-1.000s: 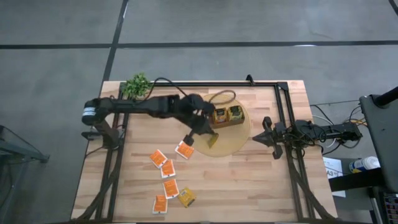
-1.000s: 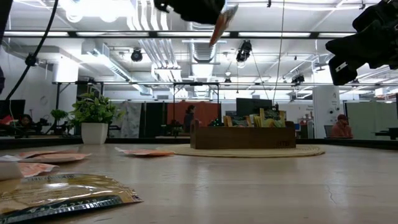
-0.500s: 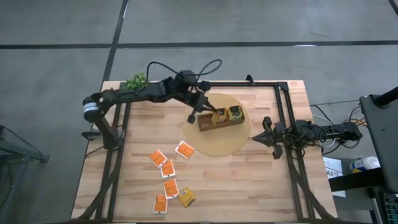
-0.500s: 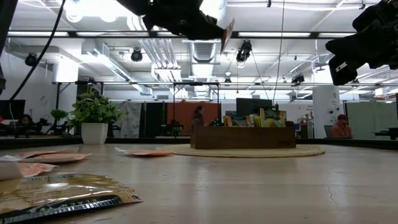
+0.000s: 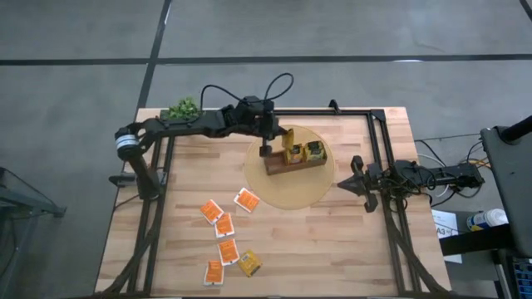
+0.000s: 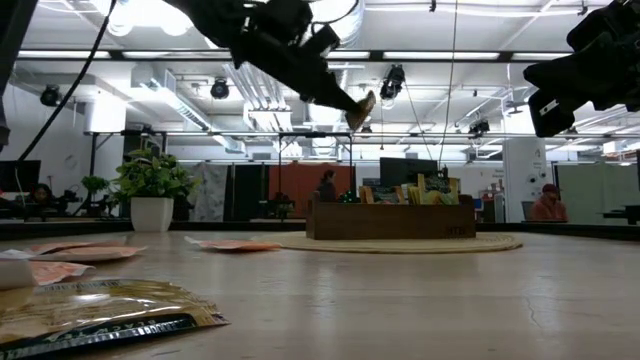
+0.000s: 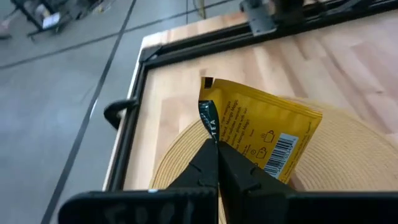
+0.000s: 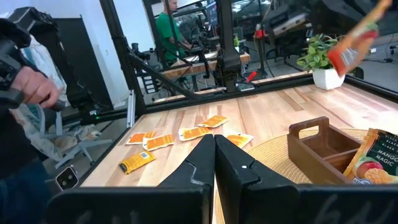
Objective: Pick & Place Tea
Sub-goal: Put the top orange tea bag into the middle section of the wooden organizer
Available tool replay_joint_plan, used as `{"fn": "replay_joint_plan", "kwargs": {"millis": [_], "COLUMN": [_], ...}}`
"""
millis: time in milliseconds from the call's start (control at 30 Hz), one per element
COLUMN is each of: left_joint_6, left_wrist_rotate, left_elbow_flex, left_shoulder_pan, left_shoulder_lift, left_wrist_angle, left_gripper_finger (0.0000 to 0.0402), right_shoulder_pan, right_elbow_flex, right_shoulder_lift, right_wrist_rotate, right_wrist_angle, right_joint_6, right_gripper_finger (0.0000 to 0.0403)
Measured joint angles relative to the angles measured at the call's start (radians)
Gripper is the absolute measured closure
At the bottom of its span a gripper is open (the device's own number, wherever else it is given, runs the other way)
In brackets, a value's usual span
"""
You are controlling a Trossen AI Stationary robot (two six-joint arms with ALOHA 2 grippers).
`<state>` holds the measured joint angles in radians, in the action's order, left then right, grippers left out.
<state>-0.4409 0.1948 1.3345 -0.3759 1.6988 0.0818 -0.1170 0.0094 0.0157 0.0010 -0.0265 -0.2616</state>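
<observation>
Left gripper (image 7: 217, 148) moved over wooden box (image 5: 294, 159) | clamps yellow sachet (image 7: 258, 138) | right gripper (image 8: 214, 142) closed

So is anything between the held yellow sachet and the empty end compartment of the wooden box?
Nothing visible. The left gripper is shut on the yellow tea sachet, hanging above the wooden box's open end compartment on the round woven mat. The other compartments already hold sachets.

Bare tabletop (image 5: 332, 241) right of the loose sachets (image 5: 226, 237); wooden box (image 5: 295, 158) blocking the mat's (image 5: 291, 195) middle.
</observation>
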Motion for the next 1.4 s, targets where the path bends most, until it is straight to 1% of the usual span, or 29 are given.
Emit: {"fn": "replay_joint_plan", "kwargs": {"millis": [133, 233, 333, 433, 600, 867, 1000, 1100, 1200, 1400], "left_joint_6": [0.026, 0.058, 0.100, 0.104, 0.106, 0.135, 0.166, 0.178, 0.176, 0.130], "left_wrist_rotate": [-0.015, -0.054, -0.107, -0.122, -0.142, -0.150, -0.234, -0.266, -0.271, -0.197], "left_elbow_flex": [0.058, 0.114, 0.165, 0.200, 0.219, 0.217, 0.217, 0.217, 0.216, 0.216], "left_shoulder_pan": [0.001, 0.001, 0.000, 0.000, 0.019, 0.062, 0.090, 0.106, 0.114, 0.116], "left_shoulder_lift": [0.059, 0.099, 0.133, 0.158, 0.170, 0.170, 0.170, 0.170, 0.173, 0.201], "left_wrist_angle": [0.004, 0.011, 0.053, 0.101, 0.144, 0.147, 0.150, 0.156, 0.162, 0.136], "left_gripper_finger": [0.0402, 0.0402, 0.0402, 0.0402, 0.0401, 0.0401, 0.0401, 0.0401, 0.0401, 0.0401], "right_shoulder_pan": [0.000, 0.000, 0.000, 0.000, 0.000, 0.000, 0.000, 0.000, 0.000, 0.000], "right_elbow_flex": [0.000, 0.000, 0.000, 0.000, 0.000, 0.000, 0.000, 0.000, 0.000, 0.000], "right_shoulder_lift": [0.000, 0.000, 0.000, 0.000, 0.000, 0.000, 0.000, 0.000, 0.000, 0.000], "right_wrist_rotate": [0.000, 0.000, 0.000, 0.000, 0.000, 0.000, 0.000, 0.000, 0.000, 0.000], "right_wrist_angle": [0.000, 0.000, 0.000, 0.000, 0.000, 0.000, 0.000, 0.000, 0.000, 0.000], "right_joint_6": [0.000, 0.000, 0.000, 0.000, 0.000, 0.000, 0.000, 0.000, 0.000, 0.000], "right_gripper_finger": [0.0394, 0.0394, 0.0394, 0.0394, 0.0394, 0.0394, 0.0394, 0.0394, 0.0394, 0.0394]}}
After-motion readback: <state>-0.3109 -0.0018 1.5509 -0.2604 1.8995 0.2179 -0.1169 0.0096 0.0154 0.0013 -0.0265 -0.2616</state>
